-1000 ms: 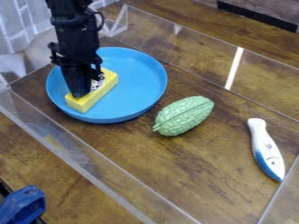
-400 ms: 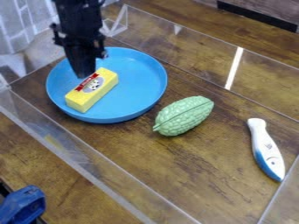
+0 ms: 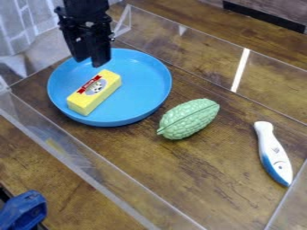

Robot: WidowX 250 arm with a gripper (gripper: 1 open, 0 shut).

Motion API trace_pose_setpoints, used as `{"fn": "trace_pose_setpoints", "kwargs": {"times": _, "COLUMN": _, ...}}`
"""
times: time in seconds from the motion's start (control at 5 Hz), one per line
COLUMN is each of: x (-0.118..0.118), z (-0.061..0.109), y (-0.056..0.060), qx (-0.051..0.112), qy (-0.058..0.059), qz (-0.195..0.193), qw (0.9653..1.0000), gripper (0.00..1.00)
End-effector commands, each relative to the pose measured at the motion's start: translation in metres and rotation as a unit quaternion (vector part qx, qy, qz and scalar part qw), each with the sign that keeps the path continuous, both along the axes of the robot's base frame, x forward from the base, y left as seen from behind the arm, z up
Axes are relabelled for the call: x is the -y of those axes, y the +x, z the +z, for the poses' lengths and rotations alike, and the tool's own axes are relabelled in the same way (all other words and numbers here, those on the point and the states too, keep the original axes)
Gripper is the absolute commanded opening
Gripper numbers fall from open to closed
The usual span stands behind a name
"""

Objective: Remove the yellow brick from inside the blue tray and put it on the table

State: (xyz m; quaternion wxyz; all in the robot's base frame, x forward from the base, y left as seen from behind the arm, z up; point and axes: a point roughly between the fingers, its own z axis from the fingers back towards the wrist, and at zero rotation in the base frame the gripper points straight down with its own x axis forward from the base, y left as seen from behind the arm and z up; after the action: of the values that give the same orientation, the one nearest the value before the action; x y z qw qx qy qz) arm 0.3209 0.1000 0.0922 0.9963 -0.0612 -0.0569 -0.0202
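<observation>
Nearest the camera the table (image 3: 144, 180) is bare wood, with a green vegetable (image 3: 188, 119) just right of the tray (image 3: 144, 81). The brick (image 3: 93, 92) lies inside the tray, in its left half, flat, with the label up. Its long axis runs from near-left to far-right. Farther back the gripper (image 3: 89, 52) hangs above the far-left rim, pointing down. Its jaws stand apart and hold nothing. So the brick lies nearer than the jaws and below them; I think they must come down and toward the camera.

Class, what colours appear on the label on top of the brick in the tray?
Red and white, on the yellow brick; camera view.
</observation>
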Motion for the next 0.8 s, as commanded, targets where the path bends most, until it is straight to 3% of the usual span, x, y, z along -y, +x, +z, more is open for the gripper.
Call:
{"fn": "trace_pose_setpoints", "kwargs": {"times": 0.0, "x": -0.009, "z": 0.019, "y": 0.003, "qx": 0.032, "qy": 0.010, "qz": 0.008, "qw": 0.9994, "gripper": 1.00}}
{"fn": "trace_pose_setpoints", "kwargs": {"times": 0.6, "x": -0.006, "z": -0.001, "y": 0.002, "qx": 0.029, "qy": 0.005, "qz": -0.010, "qw": 0.9995, "gripper": 1.00}}
